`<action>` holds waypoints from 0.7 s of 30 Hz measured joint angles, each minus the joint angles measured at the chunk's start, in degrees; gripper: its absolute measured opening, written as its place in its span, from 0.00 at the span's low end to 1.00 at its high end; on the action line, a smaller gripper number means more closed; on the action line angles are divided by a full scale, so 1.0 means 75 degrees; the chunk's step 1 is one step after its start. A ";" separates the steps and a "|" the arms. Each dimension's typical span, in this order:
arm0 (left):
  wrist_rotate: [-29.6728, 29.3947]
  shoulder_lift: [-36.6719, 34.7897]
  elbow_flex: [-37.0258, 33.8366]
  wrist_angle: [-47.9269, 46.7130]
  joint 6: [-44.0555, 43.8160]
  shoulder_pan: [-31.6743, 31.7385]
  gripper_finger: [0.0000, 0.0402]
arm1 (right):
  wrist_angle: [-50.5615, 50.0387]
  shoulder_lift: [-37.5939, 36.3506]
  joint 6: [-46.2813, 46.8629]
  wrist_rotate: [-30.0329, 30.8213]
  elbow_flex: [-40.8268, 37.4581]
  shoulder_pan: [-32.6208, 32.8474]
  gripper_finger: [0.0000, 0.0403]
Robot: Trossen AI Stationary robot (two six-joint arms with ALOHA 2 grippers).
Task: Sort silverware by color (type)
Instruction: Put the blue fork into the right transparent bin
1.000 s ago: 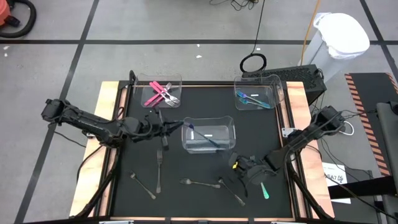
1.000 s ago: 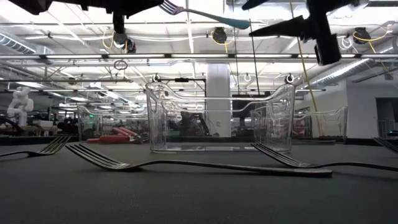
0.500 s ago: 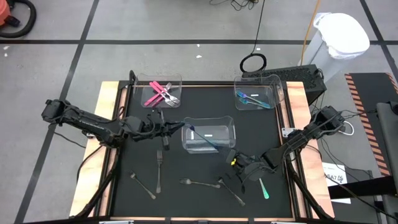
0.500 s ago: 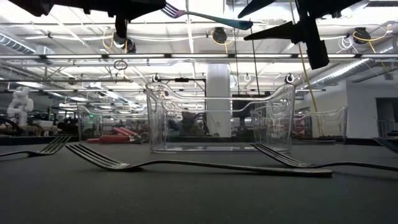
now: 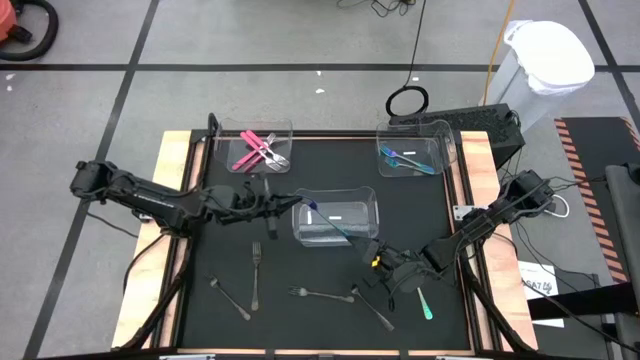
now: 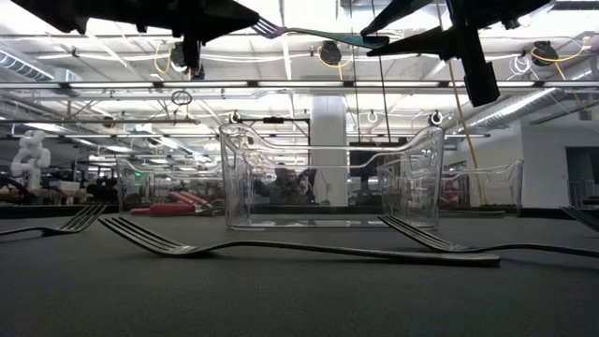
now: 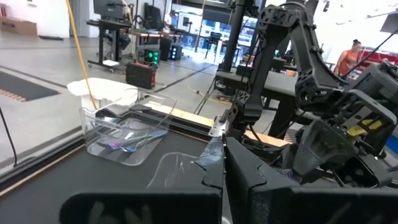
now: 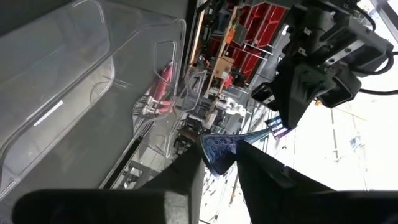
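- One black-topped table [image 5: 200,240], seen from above, carries everything.
- Two dark arms reach in, the left from 9 o'clock and the right from 4 o'clock, and they meet over the middle.
- Three clear bins: one at 11 o'clock [image 5: 262,132], one at 1 o'clock [image 5: 440,140], and one at the centre [image 5: 340,200].
- One left gripper [image 5: 290,203] hangs at the centre bin's 9 o'clock edge, its fingers pressed together on the tine end of a blue-teal fork [image 5: 335,226], which is held in the air above that bin.
- One right gripper [image 5: 366,256] is at the bin's 5 o'clock corner. Its fingers [image 8: 186,171] stand on either side of that fork's handle tip. Whether they pinch it cannot be told.
- Four grey metal pieces lie loose on the mat between 5 and 8 o'clock: a long fork [image 5: 255,275], one piece near it [image 5: 230,298], a third [image 5: 315,294] and a fourth [image 5: 372,308].
- Roughly three pink-handled pieces [image 5: 255,152] lie crossed in the 11 o'clock bin.
- About two blue-teal pieces [image 5: 405,160] lie in the 1 o'clock bin.
- One teal piece [image 5: 425,303] lies on the mat at 5 o'clock, just beside the right arm.
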 joint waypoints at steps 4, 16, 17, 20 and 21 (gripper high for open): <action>0.0226 0.0118 0.0000 0.0001 -0.0093 0.0153 0.00 | -0.0197 0.0003 0.0032 -0.0008 -0.0002 0.0000 0.19; 0.0341 0.0301 -0.0003 -0.0195 -0.0439 0.0431 0.07 | -0.0096 -0.0014 0.0134 -0.0096 0.0009 0.0012 0.02; 0.0339 0.0302 -0.0003 -0.0198 -0.0467 0.0452 0.08 | -0.0068 -0.0015 0.0143 -0.0096 0.0012 0.0012 0.02; 0.0362 0.0302 -0.0003 -0.0255 -0.0483 0.0493 0.15 | 0.0052 -0.0015 0.0183 -0.0093 0.0014 0.0010 0.02; 0.0371 0.0302 -0.0003 -0.0332 -0.0399 0.0493 0.17 | 0.0073 -0.0015 0.0194 -0.0088 0.0015 0.0009 0.02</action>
